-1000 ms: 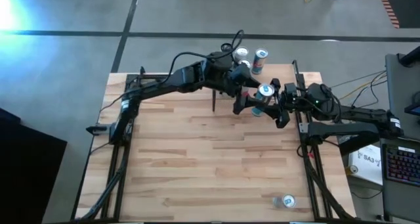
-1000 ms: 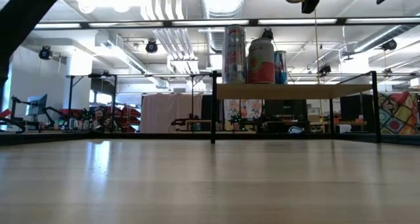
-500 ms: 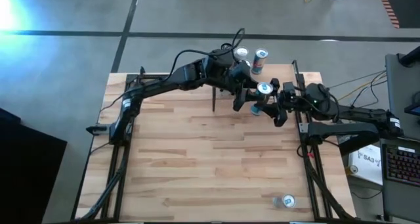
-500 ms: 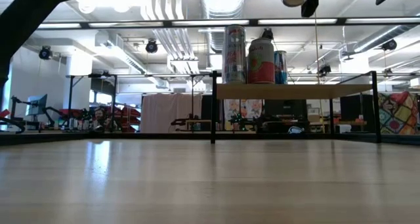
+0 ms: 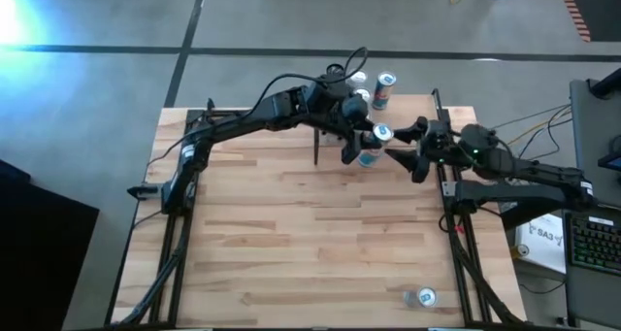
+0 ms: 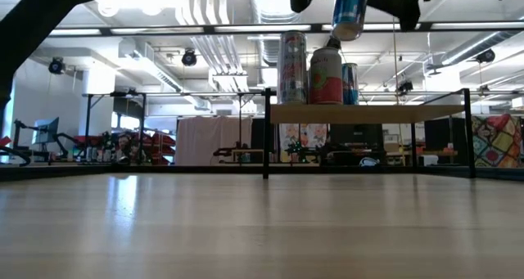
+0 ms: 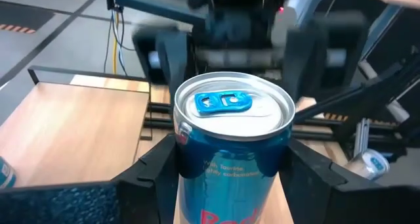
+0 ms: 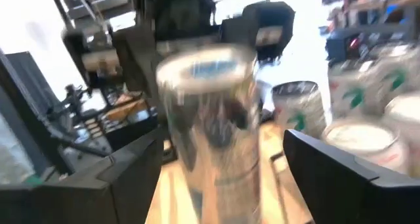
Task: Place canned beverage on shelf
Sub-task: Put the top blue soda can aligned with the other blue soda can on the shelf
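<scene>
A blue canned beverage (image 5: 373, 144) hangs upright in the air over the far part of the table, shut in my left gripper (image 5: 361, 145); it also shows in the left wrist view (image 7: 231, 138) and the low view (image 6: 350, 9). My right gripper (image 5: 408, 147) is open just to the can's right, its fingers on either side of the can (image 8: 210, 112) without touching it. The shelf (image 6: 368, 113) stands at the table's far edge and bears at least five cans (image 6: 326, 74). My left gripper pinches the can's side wall (image 7: 187, 168) between its two fingers (image 7: 154, 175), a little below the top rim. The fingers come level from the table's left. The can stands upright, tab up, lifted clear of the table and the shelf.
The shelf's black legs (image 5: 317, 148) stand on the butcher-block tabletop (image 5: 291, 234). One more can (image 5: 423, 297) stands near the table's front right corner. Cables and equipment sit beyond the right edge (image 5: 582, 234).
The can has passed from my right gripper to my left. My left gripper has come down a little and taken hold of it. My right gripper has opened, let go and drawn back toward the table's right edge. The can has shifted slightly left and stays upright.
</scene>
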Robot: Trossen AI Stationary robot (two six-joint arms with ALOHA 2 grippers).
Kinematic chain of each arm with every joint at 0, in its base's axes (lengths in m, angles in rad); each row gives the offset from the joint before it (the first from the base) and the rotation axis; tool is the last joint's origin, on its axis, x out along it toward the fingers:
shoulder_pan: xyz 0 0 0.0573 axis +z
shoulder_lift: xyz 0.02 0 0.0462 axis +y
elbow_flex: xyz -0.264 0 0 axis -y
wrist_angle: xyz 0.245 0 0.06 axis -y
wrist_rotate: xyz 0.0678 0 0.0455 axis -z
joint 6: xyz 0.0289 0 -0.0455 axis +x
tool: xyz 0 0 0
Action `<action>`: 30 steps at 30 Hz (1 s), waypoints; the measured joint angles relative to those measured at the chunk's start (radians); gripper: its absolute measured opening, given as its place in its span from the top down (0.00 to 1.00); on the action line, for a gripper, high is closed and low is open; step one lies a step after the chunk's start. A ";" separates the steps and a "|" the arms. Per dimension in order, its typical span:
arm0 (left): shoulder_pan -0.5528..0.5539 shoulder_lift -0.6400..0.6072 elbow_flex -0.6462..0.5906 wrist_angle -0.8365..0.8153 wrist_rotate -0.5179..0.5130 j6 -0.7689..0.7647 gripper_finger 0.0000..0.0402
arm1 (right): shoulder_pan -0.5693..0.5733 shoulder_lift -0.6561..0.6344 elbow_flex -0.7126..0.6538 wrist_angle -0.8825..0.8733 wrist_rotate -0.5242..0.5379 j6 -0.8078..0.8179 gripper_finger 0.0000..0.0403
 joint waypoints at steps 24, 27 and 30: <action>-0.002 -0.001 -0.001 0.001 0.005 0.057 0.56 | 0.001 0.274 0.349 -0.257 -0.051 -0.196 0.23; -0.002 -0.001 -0.001 0.008 0.005 0.063 0.56 | 0.000 0.269 0.391 -0.323 -0.051 -0.214 0.27; -0.003 0.000 -0.001 0.026 0.001 0.063 0.56 | -0.008 0.267 0.430 -0.406 -0.054 -0.227 0.28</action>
